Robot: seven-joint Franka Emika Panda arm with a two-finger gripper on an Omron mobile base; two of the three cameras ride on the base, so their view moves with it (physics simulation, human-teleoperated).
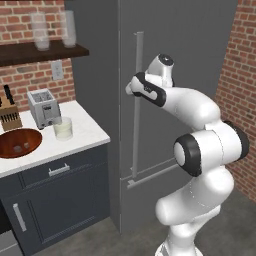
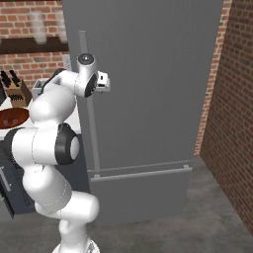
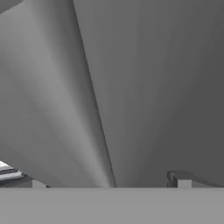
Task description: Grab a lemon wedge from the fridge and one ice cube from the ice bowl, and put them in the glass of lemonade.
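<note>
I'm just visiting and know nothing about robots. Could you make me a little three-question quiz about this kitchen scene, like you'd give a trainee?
1. True or false: the fridge door is closed.
2. What stands nearest the glass of lemonade on the counter: A the toaster, B the knife block, C the tall glasses on the shelf?
3. Fill in: the gripper is up at the fridge's long vertical ____.

Key
1. True: the door is flush, with nothing of the inside on show.
2. A: the toaster is just behind it; the ice bowl lies to its left.
3. Handle: the jaws are open, close by the bar.
</note>
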